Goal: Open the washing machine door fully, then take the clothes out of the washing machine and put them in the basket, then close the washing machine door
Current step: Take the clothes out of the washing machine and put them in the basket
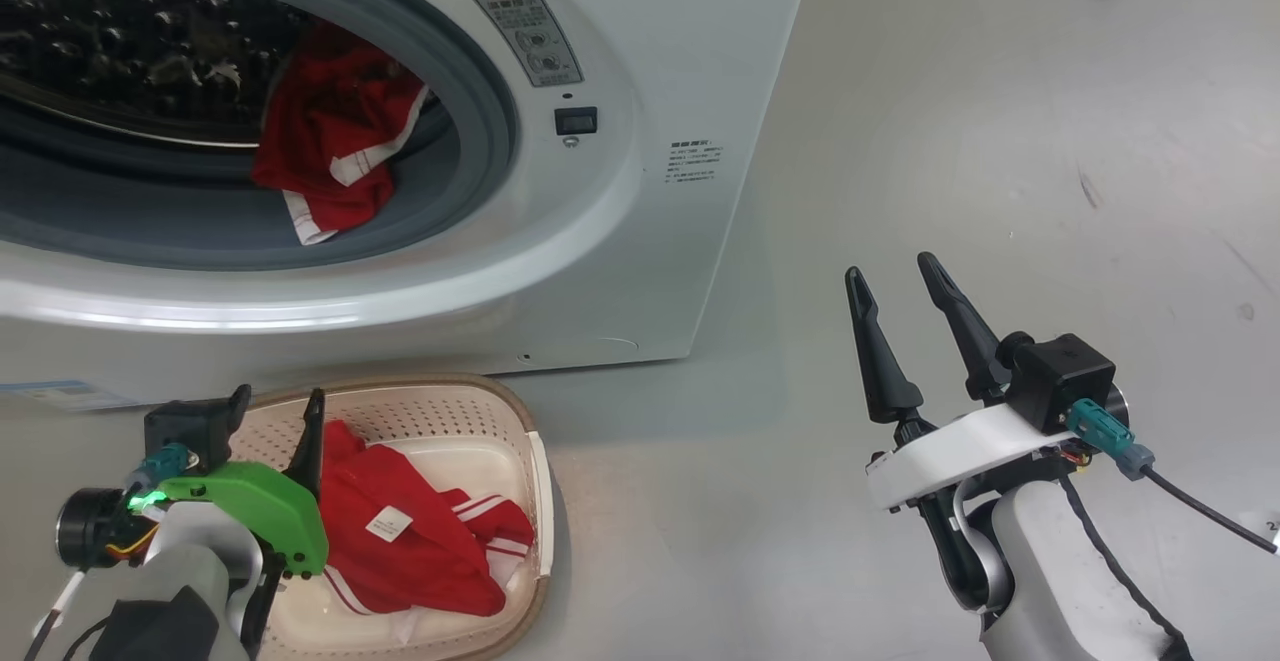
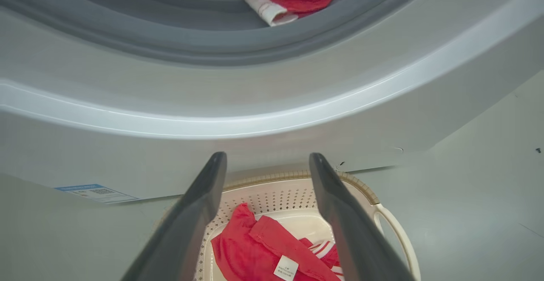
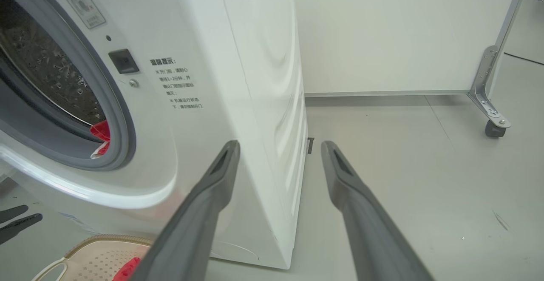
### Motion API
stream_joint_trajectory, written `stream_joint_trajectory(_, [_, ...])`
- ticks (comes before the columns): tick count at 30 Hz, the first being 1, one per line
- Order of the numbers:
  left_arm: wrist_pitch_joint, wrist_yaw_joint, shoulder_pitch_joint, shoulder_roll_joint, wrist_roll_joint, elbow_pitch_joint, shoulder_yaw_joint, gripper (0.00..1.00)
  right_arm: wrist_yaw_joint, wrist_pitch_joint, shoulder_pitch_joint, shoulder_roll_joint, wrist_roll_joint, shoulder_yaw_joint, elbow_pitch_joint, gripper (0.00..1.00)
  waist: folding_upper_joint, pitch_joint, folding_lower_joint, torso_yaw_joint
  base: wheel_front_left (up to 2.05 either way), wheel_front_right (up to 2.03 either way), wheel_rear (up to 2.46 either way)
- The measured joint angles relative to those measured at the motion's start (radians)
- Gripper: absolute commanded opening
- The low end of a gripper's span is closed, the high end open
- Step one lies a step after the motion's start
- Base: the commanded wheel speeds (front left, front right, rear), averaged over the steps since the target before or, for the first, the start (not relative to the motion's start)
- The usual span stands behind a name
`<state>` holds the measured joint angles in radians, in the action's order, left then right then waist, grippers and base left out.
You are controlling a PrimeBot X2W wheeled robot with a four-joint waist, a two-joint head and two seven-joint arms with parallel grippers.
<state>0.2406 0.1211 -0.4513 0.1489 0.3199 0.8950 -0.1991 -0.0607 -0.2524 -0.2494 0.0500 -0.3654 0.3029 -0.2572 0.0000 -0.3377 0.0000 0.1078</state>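
Left gripper: two long, smooth dark fingers spread apart, holding nothing, poised over the basket in front of the washing machine.
Right gripper: fingers likewise parted and empty, above the pale floor to the right of the washing machine.
Basket: cream perforated plastic, rounded-rectangular, brown woven-look rim, on the floor just below the washing machine's front.
In the basket: crumpled red garment with white stripes and a small white tag.
Washing machine: glossy white box with a grey rubber ring around a studded steel drum.
In the drum: second red garment, white-trimmed, draped onto the ring's lower lip.
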Motion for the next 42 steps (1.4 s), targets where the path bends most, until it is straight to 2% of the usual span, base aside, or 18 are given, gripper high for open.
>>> stream_joint_trajectory(10, [0.009,0.000,0.006,-0.004,-0.003,-0.107,-0.007,1.00,-0.009,0.000,0.049,0.003,0.003,-0.021,-0.011,1.00,0.0000,0.097,0.0000,-0.050,0.00,0.00,0.00])
stream_joint_trajectory(19, [0.008,0.003,0.063,-0.006,-0.005,-0.286,0.021,1.00,-0.018,0.000,0.084,0.007,0.007,-0.030,-0.014,1.00,0.0000,0.163,0.0000,-0.084,0.00,0.00,0.00])
stream_joint_trajectory(28, [0.010,0.003,0.150,-0.007,-0.005,-0.440,0.070,1.00,-0.026,0.000,0.106,0.006,0.007,-0.031,-0.012,1.00,0.0000,0.193,0.0000,-0.089,0.00,0.00,0.00])
stream_joint_trajectory(42, [0.010,0.003,0.263,-0.032,-0.015,-0.546,0.091,1.00,-0.035,0.000,0.132,0.006,0.008,-0.035,-0.012,1.00,0.0000,0.213,0.0000,-0.085,0.00,0.00,0.00])
